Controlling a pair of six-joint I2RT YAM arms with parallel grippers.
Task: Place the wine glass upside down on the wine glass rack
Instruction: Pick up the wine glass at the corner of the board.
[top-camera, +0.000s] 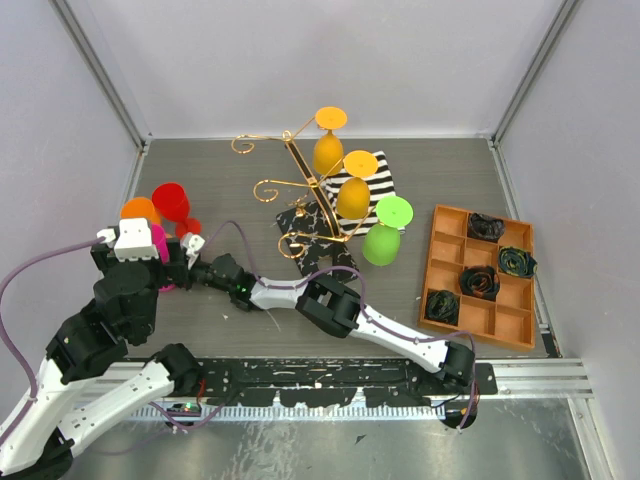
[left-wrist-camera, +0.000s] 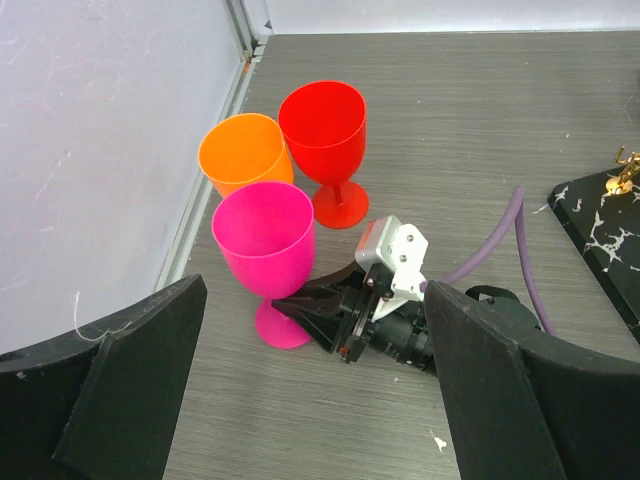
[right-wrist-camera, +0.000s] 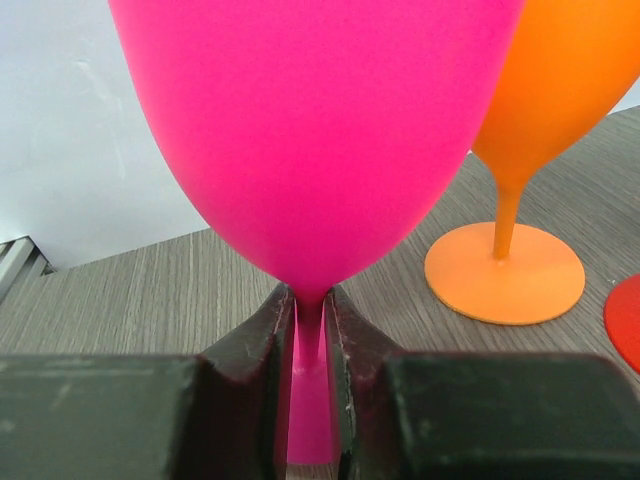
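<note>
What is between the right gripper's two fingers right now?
The pink wine glass, by its stem: both fingers sit against it, seen in the right wrist view.

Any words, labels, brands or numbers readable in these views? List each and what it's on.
None: no readable text in any view.
Pink glass, orange glass, red glass, green glass: plain, no print.
Rack base: only white veins, no lettering.
Cloth: stripes only.
Tray: unmarked.
</note>
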